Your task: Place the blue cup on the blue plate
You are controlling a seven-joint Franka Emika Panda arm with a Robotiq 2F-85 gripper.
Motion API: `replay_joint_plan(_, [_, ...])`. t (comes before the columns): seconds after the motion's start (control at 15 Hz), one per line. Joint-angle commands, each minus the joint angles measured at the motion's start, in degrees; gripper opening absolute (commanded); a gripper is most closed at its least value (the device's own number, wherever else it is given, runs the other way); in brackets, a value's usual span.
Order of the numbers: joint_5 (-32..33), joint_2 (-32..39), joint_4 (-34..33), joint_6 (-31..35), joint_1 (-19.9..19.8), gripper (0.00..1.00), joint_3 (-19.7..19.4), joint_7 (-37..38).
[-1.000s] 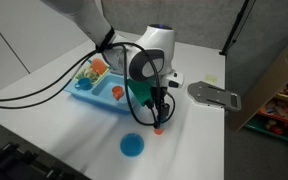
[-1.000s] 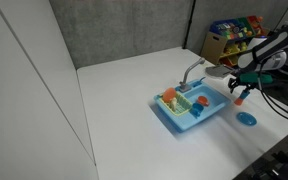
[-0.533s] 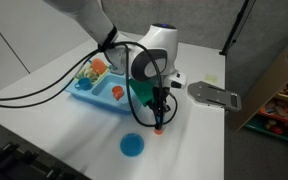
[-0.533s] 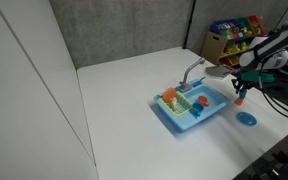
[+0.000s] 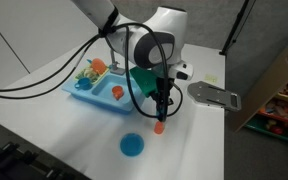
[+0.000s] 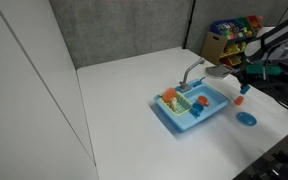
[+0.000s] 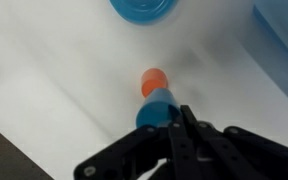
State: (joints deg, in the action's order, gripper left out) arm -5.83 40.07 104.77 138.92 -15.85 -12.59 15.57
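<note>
Blue cup is clamped between the closed fingers of the gripper, held just above the orange cup. The carry step is in hand. The next move likely calls for shifting it near and left over the blue plate, then lowering.

Exterior views share the toy sink (wrist downward).

Blue plate top was bare, with open white table all round it. Small orange cup stood just under the gripper clamping the blue cup, between it and the plate in the wrist view. Light-blue toy sink flanked one side and a grey flat piece the other, with a clear lane between them.
</note>
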Motion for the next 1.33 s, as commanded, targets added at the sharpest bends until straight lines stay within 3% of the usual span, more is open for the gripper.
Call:
replay_joint_plan(0.0, [0.7,-5.6,3.1,-3.5,1.8,0.03,-0.6,-1.0])
replay_joint_plan(0.27, [2.5,-9.5,5.5,-6.0,4.3,0.03,-0.7,-0.7])
replay_joint_plan(0.6, [6.7,-14.5,13.1,-4.5,6.9,0.03,-1.4,-0.5])
replay_joint_plan(0.93, [10.5,-17.3,21.1,-0.5,7.8,0.03,-2.8,0.8])
replay_joint_plan(1.27, [9.9,-16.2,26.3,6.3,7.0,0.03,-3.2,0.1])
